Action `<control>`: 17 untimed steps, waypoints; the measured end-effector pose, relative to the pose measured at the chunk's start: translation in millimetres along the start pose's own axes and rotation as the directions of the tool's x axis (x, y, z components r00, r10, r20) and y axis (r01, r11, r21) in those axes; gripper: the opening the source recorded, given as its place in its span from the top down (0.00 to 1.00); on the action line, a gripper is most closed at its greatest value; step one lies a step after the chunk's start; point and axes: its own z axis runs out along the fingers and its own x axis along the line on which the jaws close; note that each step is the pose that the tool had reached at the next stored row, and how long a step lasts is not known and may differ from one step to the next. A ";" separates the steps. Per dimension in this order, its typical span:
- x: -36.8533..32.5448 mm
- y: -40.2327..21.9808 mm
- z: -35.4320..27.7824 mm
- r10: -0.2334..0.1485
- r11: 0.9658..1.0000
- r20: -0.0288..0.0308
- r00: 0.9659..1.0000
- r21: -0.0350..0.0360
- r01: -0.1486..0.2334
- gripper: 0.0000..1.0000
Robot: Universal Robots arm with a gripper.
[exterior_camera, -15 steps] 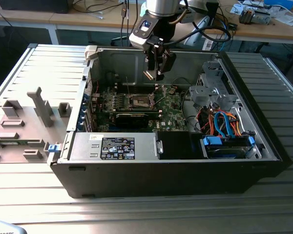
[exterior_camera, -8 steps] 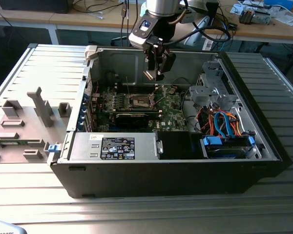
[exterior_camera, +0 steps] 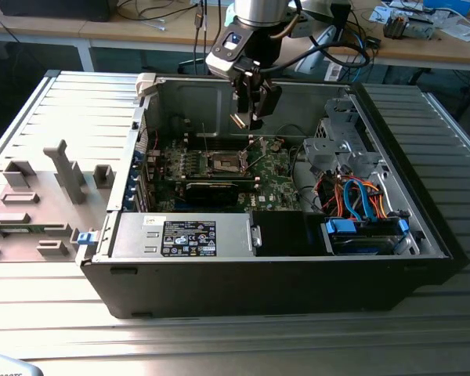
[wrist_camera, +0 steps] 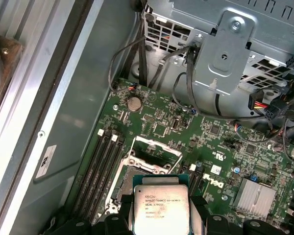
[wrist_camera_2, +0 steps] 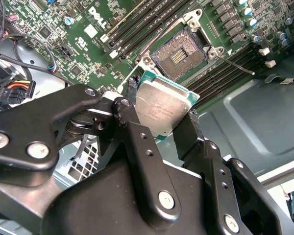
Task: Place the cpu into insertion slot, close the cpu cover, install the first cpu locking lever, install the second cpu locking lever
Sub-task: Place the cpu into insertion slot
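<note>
Gripper: the gripper point(exterior_camera: 249, 110) is seen in the upper middle of the exterior view, hanging inside the open computer case point(exterior_camera: 258, 290), above the green board point(exterior_camera: 276, 171).
Grip: the two black fingers point(wrist_camera_2: 137, 139) are pressed in on opposite edges of the cpu point(wrist_camera_2: 159, 110); the chip is pinched between them, metal top toward the wrist cameras.
Cpu position: it is held in the air, clear of the board and touching only the fingers.
Slot position: the insertion slot point(exterior_camera: 225, 162) is seen at the centre of the exterior view, on the board, with its dark centre laid bare in the second wrist view.
Key relation: the slot lies below the held chip and a little toward the exterior view's left; the two are well apart, so a descent with a small sideways shift is judged to be needed.
Axis: the chip is square, so no long axis is given; its match to the slot's edges cannot be told.
Cover: the cpu cover point(wrist_camera: 154, 143) appears raised off the slot, not closed.
Lever: a thin metal rod point(wrist_camera_2: 237, 65) beside the slot is judged to be an unlatched lever.
Arm: only one is present.
</note>
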 end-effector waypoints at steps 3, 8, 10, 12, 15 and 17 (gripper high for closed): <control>0.0 0.0 0.0 0.005 1.000 0.000 1.000 0.000 -0.005 0.46; 0.0 0.0 0.0 0.014 1.000 0.001 1.000 0.000 -0.014 0.46; 0.0 0.0 0.0 0.017 1.000 0.001 1.000 0.001 -0.017 0.46; 0.0 0.0 0.0 0.021 1.000 0.001 1.000 0.001 -0.021 0.46; 0.0 0.0 0.0 0.028 1.000 0.001 1.000 0.001 -0.028 0.46; 0.0 0.0 0.0 0.030 1.000 0.001 1.000 0.001 -0.030 0.46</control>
